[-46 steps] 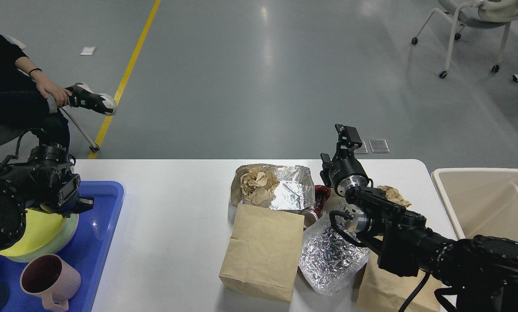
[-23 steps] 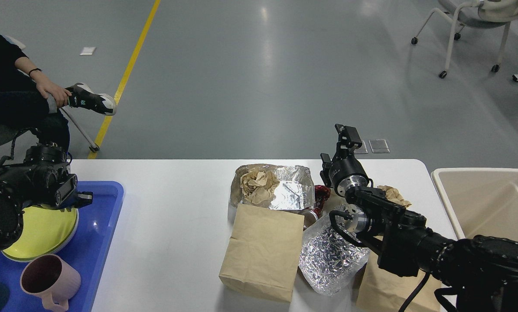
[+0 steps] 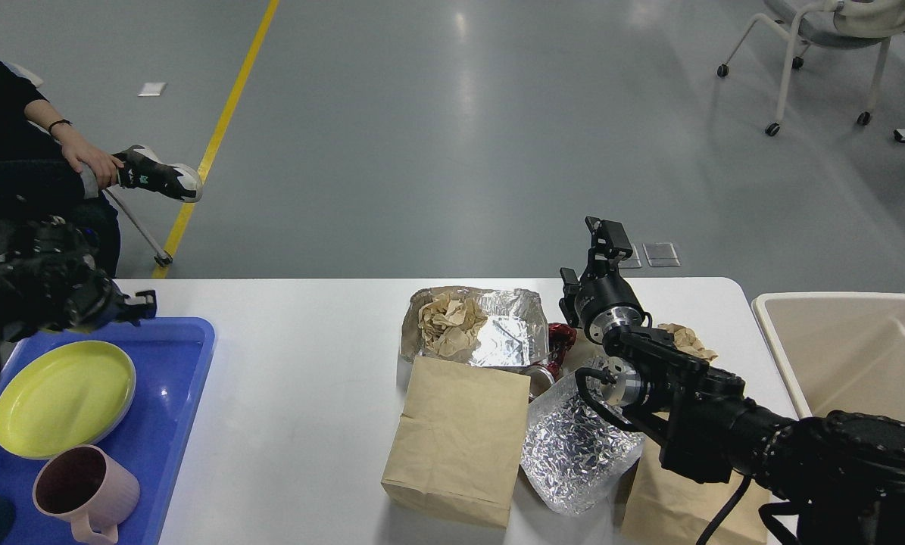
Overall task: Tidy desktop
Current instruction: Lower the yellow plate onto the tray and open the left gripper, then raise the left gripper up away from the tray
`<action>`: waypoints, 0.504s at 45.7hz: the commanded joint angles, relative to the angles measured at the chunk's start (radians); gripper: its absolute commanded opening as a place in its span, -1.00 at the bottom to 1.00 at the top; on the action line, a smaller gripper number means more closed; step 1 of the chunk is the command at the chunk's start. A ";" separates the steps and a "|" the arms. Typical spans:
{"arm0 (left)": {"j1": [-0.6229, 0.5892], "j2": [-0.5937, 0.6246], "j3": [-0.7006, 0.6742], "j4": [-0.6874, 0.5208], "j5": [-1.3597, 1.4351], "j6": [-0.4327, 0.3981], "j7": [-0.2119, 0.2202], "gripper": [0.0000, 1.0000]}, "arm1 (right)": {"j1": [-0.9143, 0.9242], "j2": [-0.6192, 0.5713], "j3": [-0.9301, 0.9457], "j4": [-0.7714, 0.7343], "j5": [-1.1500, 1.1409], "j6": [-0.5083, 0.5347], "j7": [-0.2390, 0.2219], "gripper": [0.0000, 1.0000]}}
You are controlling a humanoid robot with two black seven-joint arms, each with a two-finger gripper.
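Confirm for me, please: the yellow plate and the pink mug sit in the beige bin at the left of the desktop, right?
Not quite. The head view shows the yellow plate and the pink mug in the blue tray at the left of the desktop; the beige bin stands at the right.

Tray (image 3: 187, 378) left on desktop (image 3: 301, 393), bags (image 3: 456, 439) centre, bin (image 3: 846, 356) right

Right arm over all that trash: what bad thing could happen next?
1. The right gripper hangs above the crowded pile; reaching down could knock the red can or the crumpled foil.
2. The paper bag lies near the desktop front edge; a nudge might push it off.
3. The foil tray is thin and could crush.
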 commanded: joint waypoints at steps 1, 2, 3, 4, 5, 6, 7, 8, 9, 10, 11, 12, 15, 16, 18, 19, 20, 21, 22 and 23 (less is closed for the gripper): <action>-0.030 0.122 -0.161 0.001 0.000 0.105 0.000 0.90 | 0.000 0.000 0.000 0.000 0.000 0.000 0.000 1.00; -0.032 0.140 -0.186 0.001 0.000 0.127 0.000 0.92 | 0.000 0.000 0.000 0.000 0.000 0.000 0.000 1.00; -0.034 0.157 -0.204 0.002 0.000 0.148 0.000 0.92 | 0.000 0.000 0.000 0.000 0.000 0.000 0.000 1.00; -0.034 0.174 -0.221 0.002 0.000 0.174 0.000 0.92 | 0.000 0.000 0.000 0.000 0.000 0.000 0.000 1.00; -0.034 0.185 -0.235 0.007 0.000 0.199 0.000 0.92 | 0.000 0.000 0.000 0.000 0.000 0.000 0.000 1.00; -0.032 0.194 -0.249 0.019 0.000 0.235 0.000 0.92 | 0.000 0.000 0.000 0.000 0.000 0.000 0.000 1.00; -0.032 0.197 -0.258 0.030 0.000 0.265 0.000 0.93 | 0.000 0.000 0.000 0.000 0.000 0.000 0.000 1.00; -0.027 0.196 -0.265 0.044 0.000 0.294 0.000 0.93 | 0.000 0.000 0.000 0.000 0.000 0.000 0.000 1.00; -0.023 0.193 -0.276 0.057 0.000 0.324 0.000 0.93 | 0.000 0.000 0.000 0.000 0.000 0.000 0.000 1.00; -0.018 0.190 -0.290 0.070 0.000 0.355 0.000 0.93 | 0.000 0.000 0.000 0.000 0.000 0.000 0.000 1.00; -0.017 0.185 -0.304 0.079 0.002 0.386 0.000 0.93 | 0.000 0.000 0.000 0.000 0.000 0.000 0.000 1.00; -0.014 0.180 -0.319 0.085 0.002 0.418 0.000 0.93 | 0.000 0.000 0.000 0.000 0.000 0.000 0.000 1.00; -0.007 0.163 -0.368 0.088 0.002 0.501 0.000 0.93 | 0.000 0.000 0.000 0.000 0.000 0.000 0.000 1.00; -0.007 0.157 -0.385 0.088 0.002 0.522 0.000 0.93 | 0.000 0.000 0.000 0.000 0.000 0.000 0.000 1.00; -0.009 0.150 -0.413 0.087 0.000 0.553 0.000 0.93 | 0.000 0.000 0.000 0.000 0.000 0.000 0.000 1.00; -0.011 0.151 -0.425 0.085 0.002 0.558 0.000 0.93 | 0.000 0.000 0.000 0.000 0.000 0.000 0.000 1.00; -0.014 0.151 -0.436 0.085 0.002 0.558 0.000 0.93 | 0.000 0.000 0.000 0.000 0.000 0.000 0.000 1.00; -0.017 0.150 -0.443 0.085 0.000 0.555 0.000 0.93 | 0.000 0.000 0.000 0.000 0.000 0.000 0.000 1.00; -0.018 0.145 -0.445 0.085 0.002 0.553 0.000 0.93 | 0.000 0.000 0.000 0.000 0.000 0.000 0.000 1.00; -0.023 0.142 -0.447 0.085 0.002 0.552 0.001 0.93 | 0.000 0.000 0.000 0.000 0.000 0.000 0.000 1.00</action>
